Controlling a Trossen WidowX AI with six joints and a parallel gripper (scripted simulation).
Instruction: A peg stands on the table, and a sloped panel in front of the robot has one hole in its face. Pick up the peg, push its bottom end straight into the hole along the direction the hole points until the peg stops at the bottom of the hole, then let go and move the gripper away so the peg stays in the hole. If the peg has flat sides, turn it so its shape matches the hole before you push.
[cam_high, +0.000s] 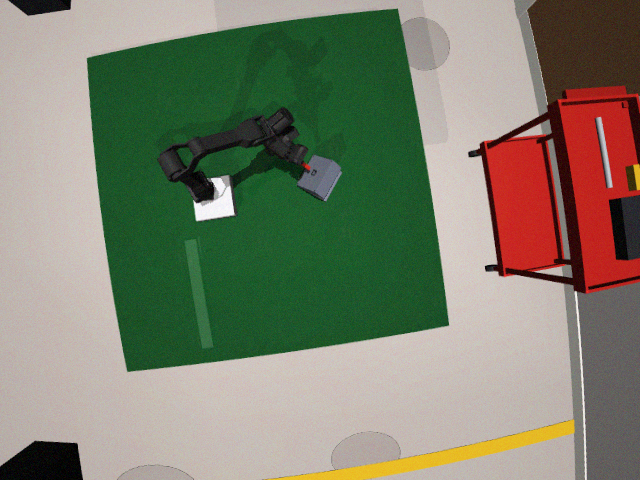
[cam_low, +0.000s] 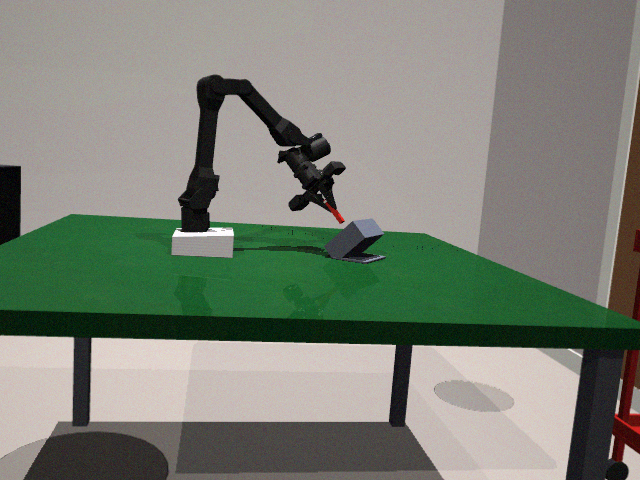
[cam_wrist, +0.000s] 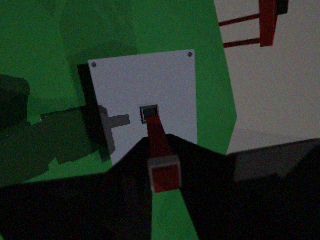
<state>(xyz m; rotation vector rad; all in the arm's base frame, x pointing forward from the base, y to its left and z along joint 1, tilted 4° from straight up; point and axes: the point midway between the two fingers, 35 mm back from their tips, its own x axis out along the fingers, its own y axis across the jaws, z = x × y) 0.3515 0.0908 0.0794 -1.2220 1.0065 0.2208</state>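
Observation:
My gripper (cam_high: 303, 163) (cam_low: 327, 202) (cam_wrist: 157, 141) is shut on a red square-sided peg (cam_high: 307, 167) (cam_low: 336, 213) (cam_wrist: 157, 135). The peg is tilted, its free end pointing down toward the grey-blue sloped panel (cam_high: 325, 178) (cam_low: 349, 239) (cam_wrist: 122, 87). In the exterior view a small gap shows between the peg's end and the panel's face. The square hole (cam_high: 313, 172) (cam_wrist: 149, 112) is in the middle of the face. In the wrist view the peg's far end overlaps the hole's lower edge, and most of the opening shows. The exterior view does not show the hole.
The panel stands on a thin base plate (cam_low: 373, 258) on the green table (cam_high: 310, 268) (cam_low: 248, 289). The arm's white base block (cam_high: 219, 206) (cam_low: 202, 245) is left of the panel. A red cart (cam_high: 524, 206) stands on the floor beyond the table's right edge in the top view.

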